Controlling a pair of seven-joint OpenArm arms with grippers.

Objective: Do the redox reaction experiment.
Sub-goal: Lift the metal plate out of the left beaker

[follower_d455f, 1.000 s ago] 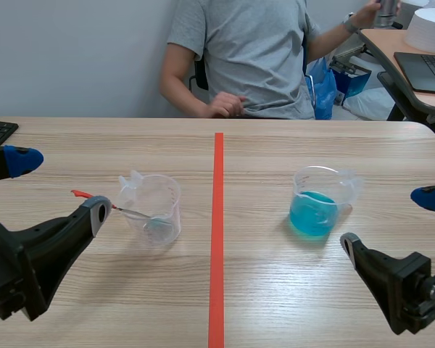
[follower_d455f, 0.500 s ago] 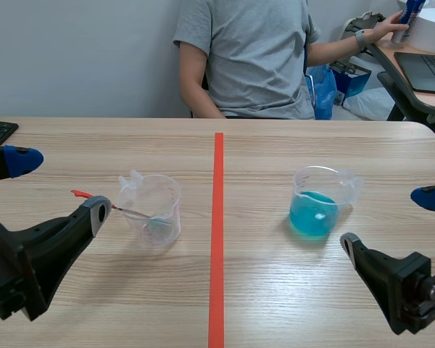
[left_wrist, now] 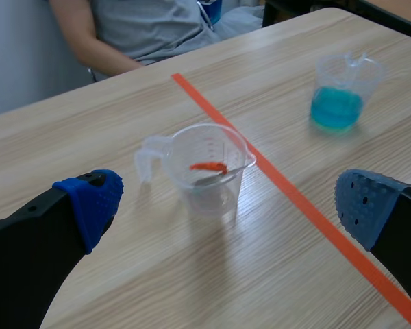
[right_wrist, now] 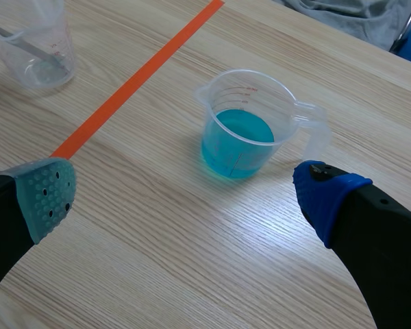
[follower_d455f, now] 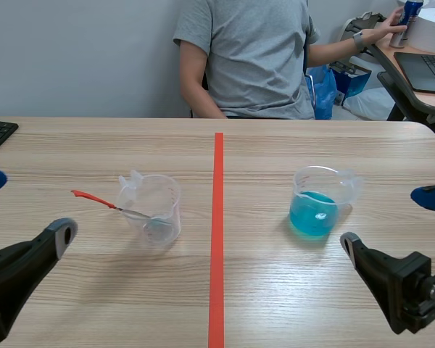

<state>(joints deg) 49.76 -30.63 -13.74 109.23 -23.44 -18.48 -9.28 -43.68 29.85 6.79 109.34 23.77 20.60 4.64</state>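
Clear cup (follower_d455f: 154, 209) stands upright on the desk (follower_d455f: 290, 290), left of the orange tape line (follower_d455f: 217, 239). A thin spoon (follower_d455f: 94, 197) with a red handle leans inside it, the handle sticking out over the rim. Second cup (follower_d455f: 315, 201), part-filled with blue liquid, stands upright right of the line, well apart from the first. Left claw (follower_d455f: 27, 206) sits low near the clear cup, fingers spread wide, holding nothing. Right claw (follower_d455f: 388, 220) sits near the blue cup, likewise spread and empty. A person (follower_d455f: 246, 58) in a grey shirt sits across the desk.
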